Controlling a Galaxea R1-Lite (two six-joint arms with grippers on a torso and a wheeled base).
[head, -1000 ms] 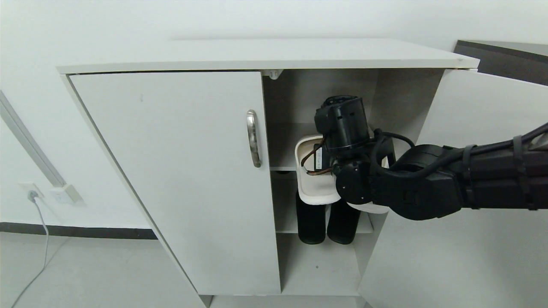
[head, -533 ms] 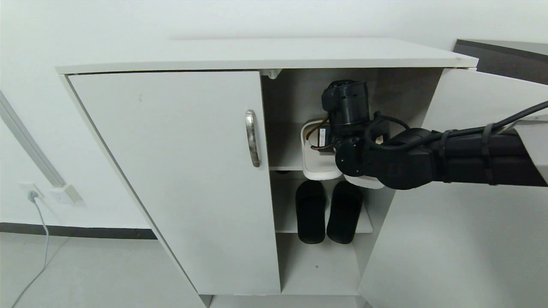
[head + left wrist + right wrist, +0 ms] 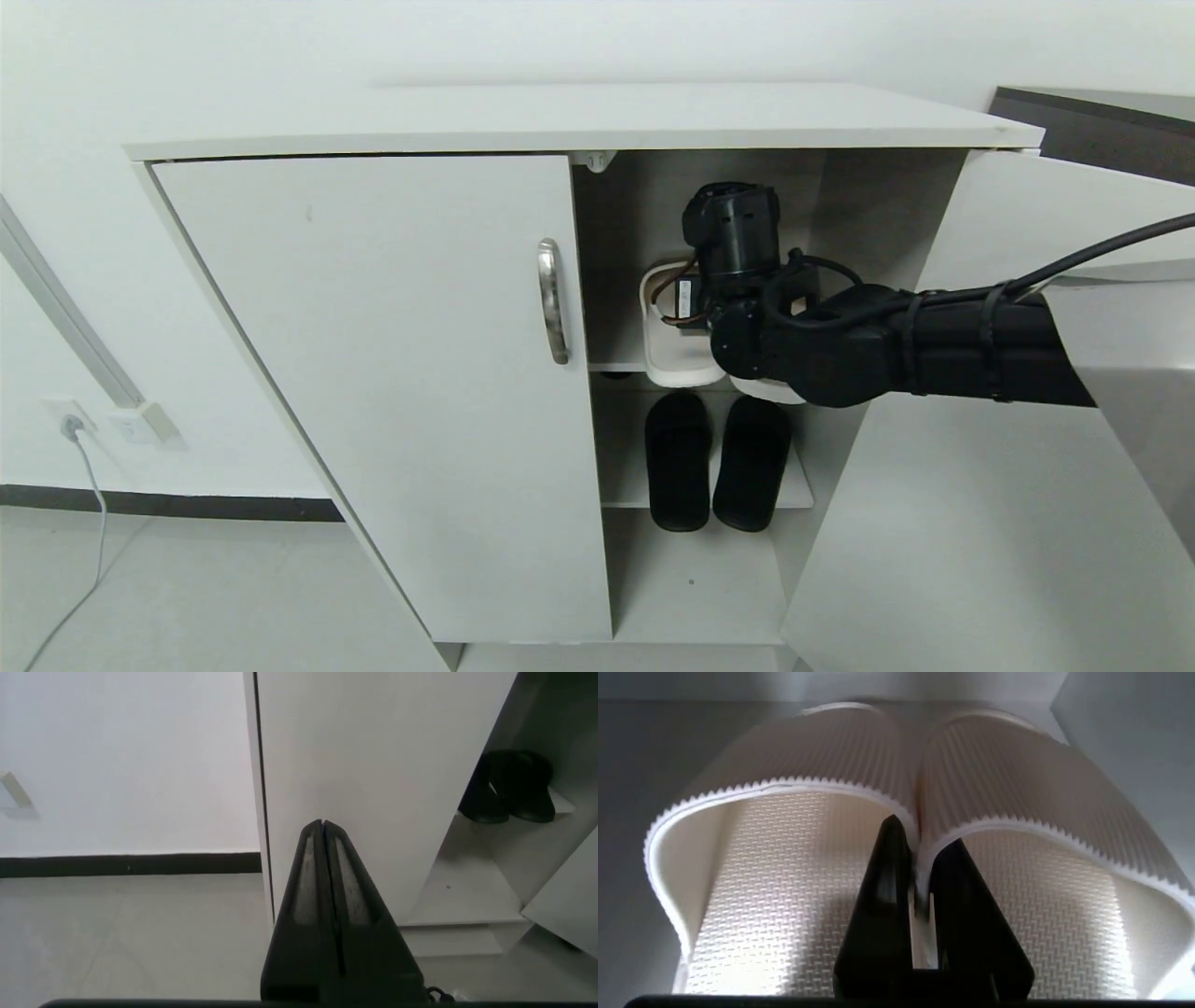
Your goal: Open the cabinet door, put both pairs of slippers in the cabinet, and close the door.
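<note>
Cabinet [image 3: 579, 121] w/ rt door [image 3: 980, 523] swung open & lt door [image 3: 373, 373] shut, black slippers [image 3: 714, 462] side by side on lower shelf [image 3: 624, 485], white slippers [image 3: 674, 362] at upper shelf [image 3: 611, 357], rt gripper [image 3: 918, 845] clamped on their touching inner edges, lt gripper [image 3: 323, 873] fingers pressed together, empty, outside by lt door.

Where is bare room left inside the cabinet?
Bottom compartment, under the black slippers, is bare. Upper shelf has a strip beside the white slippers held by the right gripper. The black slippers' shelf is crowded.
</note>
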